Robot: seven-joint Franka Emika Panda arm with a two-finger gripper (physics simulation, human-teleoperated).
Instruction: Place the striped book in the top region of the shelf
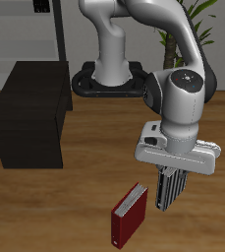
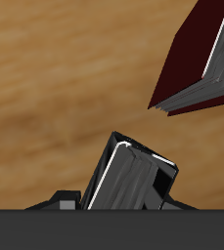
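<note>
The striped book [image 1: 171, 185], thin with narrow black and white stripes, hangs upright above the table's front part. My gripper [image 1: 170, 193] is shut on it. In the wrist view the striped book [image 2: 133, 178] stands between the fingers, with my gripper [image 2: 123, 202] closed around its upper part. The shelf [image 1: 30, 113], a large matte black box, stands on the table well away from the gripper, nearer the back. Its top is bare.
A dark red book [image 1: 127, 217] lies on the wooden table beside and just below the gripper; it shows in the wrist view too [image 2: 197, 59]. A grey open-frame rack [image 1: 40, 30] and a plant [image 1: 178, 39] stand at the back.
</note>
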